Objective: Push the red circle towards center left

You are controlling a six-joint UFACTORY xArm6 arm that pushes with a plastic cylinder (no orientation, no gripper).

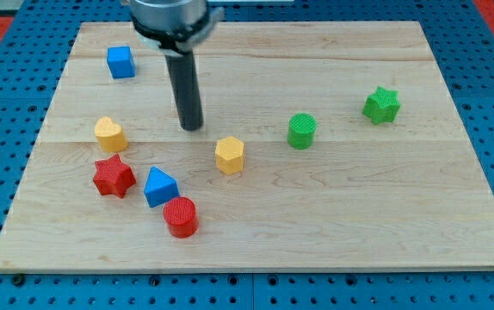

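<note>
The red circle (pixel 180 216) is a short red cylinder near the view's bottom, left of the middle. It sits just below and right of the blue triangle (pixel 159 187), close to it or touching. My tip (pixel 193 127) rests on the board well above the red circle, between the yellow heart (pixel 109 134) and the yellow hexagon (pixel 229 155). It touches no block.
A red star (pixel 113 176) lies left of the blue triangle. A blue cube (pixel 120 62) is at the top left. A green cylinder (pixel 301 131) and a green star (pixel 382 105) are on the right. The wooden board (pixel 333 215) ends on a blue pegboard.
</note>
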